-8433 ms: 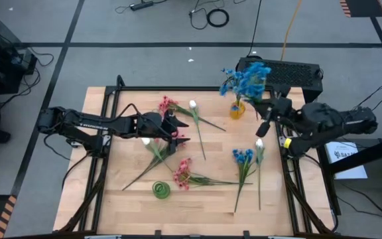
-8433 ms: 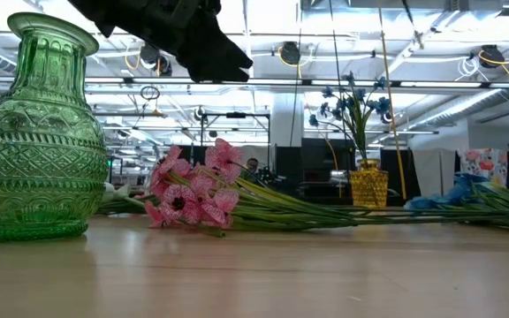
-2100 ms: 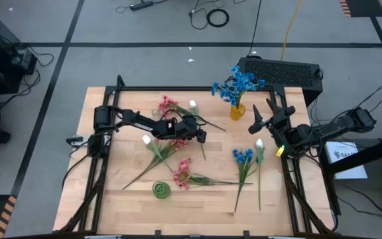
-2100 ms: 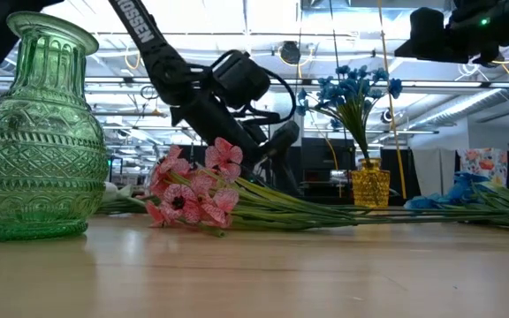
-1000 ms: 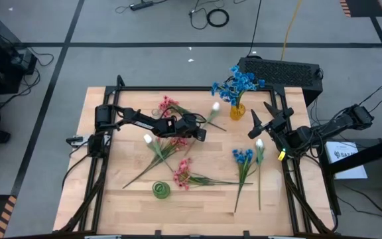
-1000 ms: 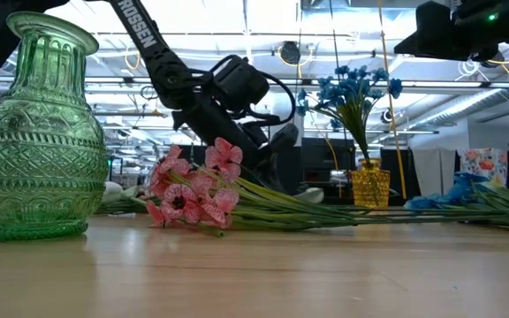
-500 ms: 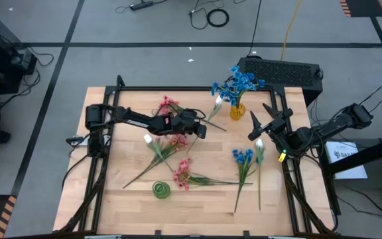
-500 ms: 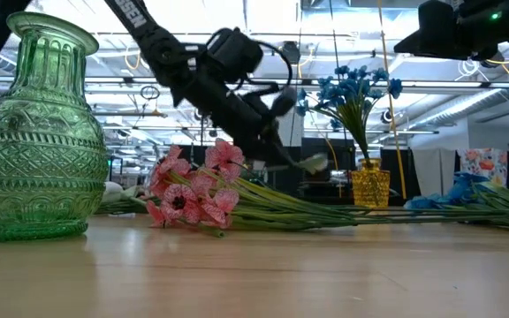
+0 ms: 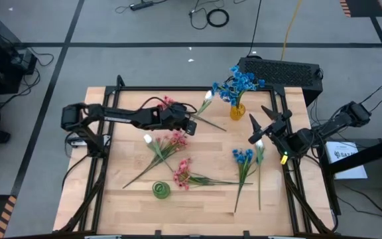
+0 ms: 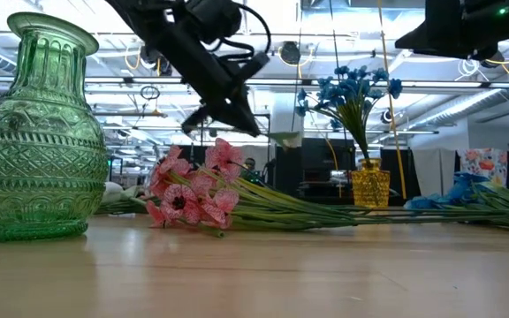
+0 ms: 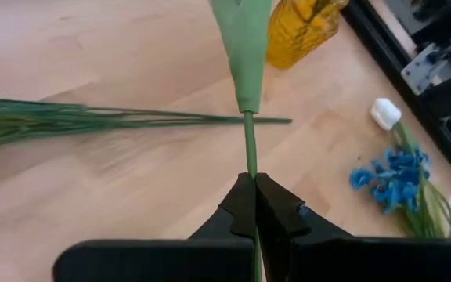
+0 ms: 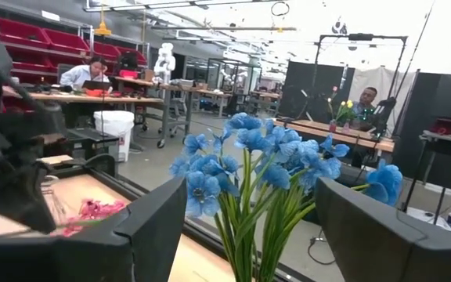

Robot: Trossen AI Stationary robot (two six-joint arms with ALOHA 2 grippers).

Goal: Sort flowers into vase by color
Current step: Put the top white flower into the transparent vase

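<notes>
My left gripper (image 9: 191, 123) is over the table's far middle, shut on a white flower's thin green stem. The flower's bud (image 9: 207, 97) points up toward the yellow vase (image 9: 236, 110), which holds blue flowers (image 9: 237, 82). Pink flowers (image 9: 176, 140), another white flower (image 9: 148, 140) and a blue flower (image 9: 243, 157) lie flat on the table. The green vase (image 9: 161, 190) stands near the front edge. My right gripper (image 9: 262, 127) hovers open at the right, beside the yellow vase, and touches nothing. My left gripper pinches the white flower's stem (image 11: 250, 166) between its two fingertips, below the long green leaf (image 11: 241, 47). The fingers slant downward from the table's left and lie nearly along the stem. The flower is off the wood, its bud end raised ahead of the fingers.
A bundle of green stems (image 11: 116, 119) lies across the wood under the lifted flower. A white bud (image 11: 384, 113) and blue blossoms (image 11: 394, 177) lie by the right frame rail. People sit at benches in the room behind (image 12: 92, 72).
My left gripper has come down and moved slightly toward the table's far side, going from part open to shut. The white flower has gone up, off the table; its bud has swung up toward the blue flowers in the yellow vase.
</notes>
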